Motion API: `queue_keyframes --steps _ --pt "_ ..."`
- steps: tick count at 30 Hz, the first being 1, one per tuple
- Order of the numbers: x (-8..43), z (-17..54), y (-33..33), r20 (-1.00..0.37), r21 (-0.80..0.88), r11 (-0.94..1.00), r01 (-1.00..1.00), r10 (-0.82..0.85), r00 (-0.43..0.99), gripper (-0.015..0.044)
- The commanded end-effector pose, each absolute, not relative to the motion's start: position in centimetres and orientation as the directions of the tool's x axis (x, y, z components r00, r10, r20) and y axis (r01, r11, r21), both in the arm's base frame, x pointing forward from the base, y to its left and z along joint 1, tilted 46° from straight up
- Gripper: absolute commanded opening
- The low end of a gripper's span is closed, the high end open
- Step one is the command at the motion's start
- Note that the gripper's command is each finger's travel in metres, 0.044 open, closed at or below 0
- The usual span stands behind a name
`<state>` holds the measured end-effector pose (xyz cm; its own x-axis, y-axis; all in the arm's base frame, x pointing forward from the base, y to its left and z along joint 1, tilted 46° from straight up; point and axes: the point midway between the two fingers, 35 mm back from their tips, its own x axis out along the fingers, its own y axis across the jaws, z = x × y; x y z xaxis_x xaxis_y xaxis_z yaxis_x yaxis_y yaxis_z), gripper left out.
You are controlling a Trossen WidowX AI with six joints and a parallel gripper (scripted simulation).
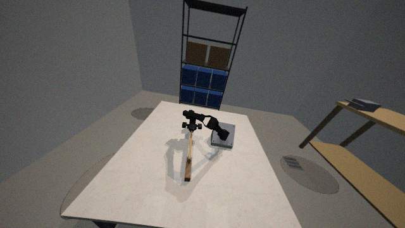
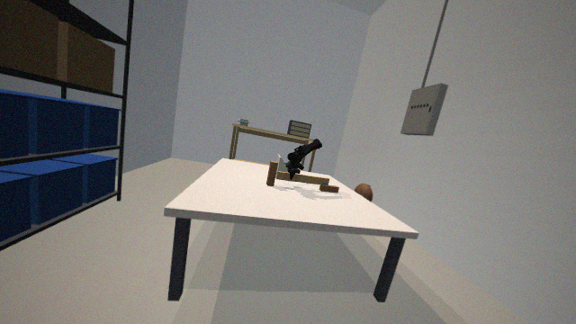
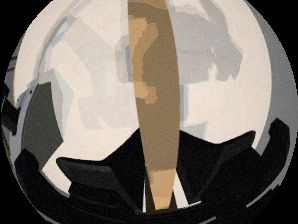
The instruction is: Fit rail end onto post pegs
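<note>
The long wooden rail (image 1: 190,146) (image 2: 310,179) (image 3: 157,110) is held off the table near its post end, and looks roughly level in the exterior view. My gripper (image 1: 191,130) (image 2: 292,177) (image 3: 153,129) is shut on the rail, one finger on each side. The upright wooden post (image 2: 272,174) stands right at the rail's near end; whether they touch cannot be told. The pegs and holes do not show. The rail's far end is at the low footboard block (image 1: 188,172) (image 2: 329,188); how it sits in the bracket is too small to tell.
The arm's grey base plate (image 1: 223,142) is on the white table (image 1: 142,190) (image 2: 252,207), to the right of the rail in the top view. The arm reaches over from it. A shelf rack (image 1: 204,38) and a wooden workbench (image 1: 348,164) stand away from the table.
</note>
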<state>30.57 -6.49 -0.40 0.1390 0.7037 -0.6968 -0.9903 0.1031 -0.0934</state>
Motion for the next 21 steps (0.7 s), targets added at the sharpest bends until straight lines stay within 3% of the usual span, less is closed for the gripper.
queue_keyframes --steps 1,21 --pt "30.79 -0.38 -7.05 -0.699 -0.104 0.111 -0.988 0.698 0.152 0.0" --pt "30.78 -0.75 -7.49 -0.7 -0.104 0.111 -0.988 0.698 0.152 0.0"
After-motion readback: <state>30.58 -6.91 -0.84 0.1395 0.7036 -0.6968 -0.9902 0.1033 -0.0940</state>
